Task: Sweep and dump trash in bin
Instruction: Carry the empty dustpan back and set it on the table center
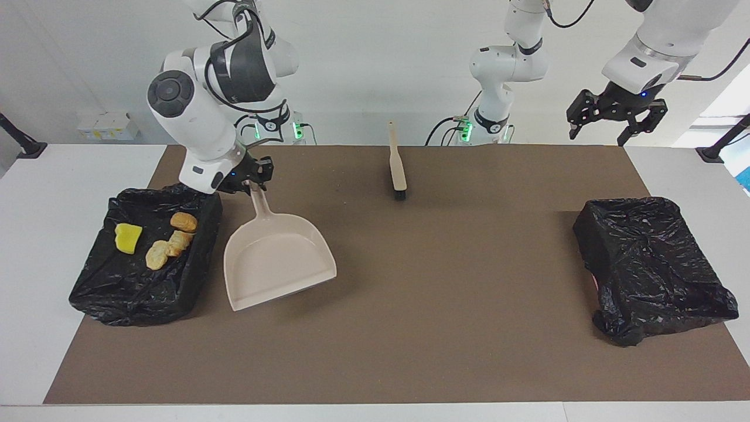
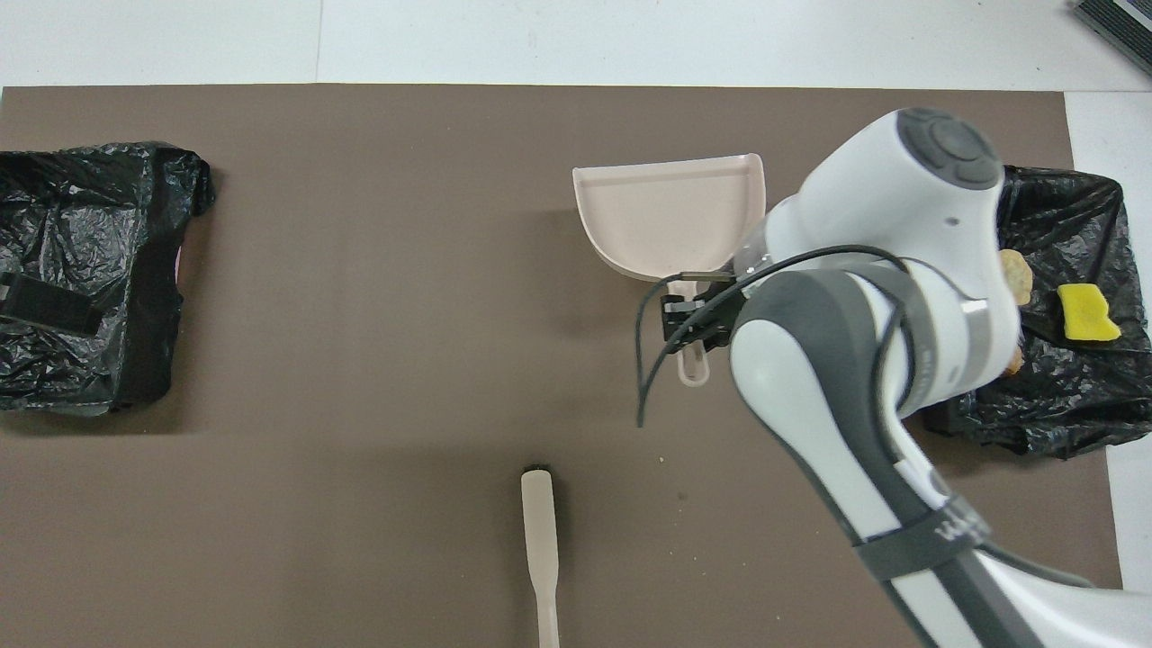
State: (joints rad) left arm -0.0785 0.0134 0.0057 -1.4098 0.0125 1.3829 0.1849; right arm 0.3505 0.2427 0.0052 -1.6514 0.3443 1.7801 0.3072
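Observation:
My right gripper (image 1: 251, 183) is shut on the handle of the beige dustpan (image 1: 278, 264), which is also in the overhead view (image 2: 670, 216). The pan is in the air over the brown mat beside the black-lined bin (image 1: 135, 293) at the right arm's end. Its wide lip points away from the robots and its inside looks empty. In that bin lie a yellow sponge piece (image 1: 128, 237) and three tan foam chunks (image 1: 183, 221). No trash shows on the mat. The beige brush (image 1: 398, 167) lies near the robots at the table's middle. My left gripper (image 1: 615, 117) is open, raised and empty.
A second black-lined bin (image 1: 644, 258) stands at the left arm's end, below the left gripper in the overhead view (image 2: 81, 225). The right arm's body hides part of the first bin (image 2: 1053, 405) from above.

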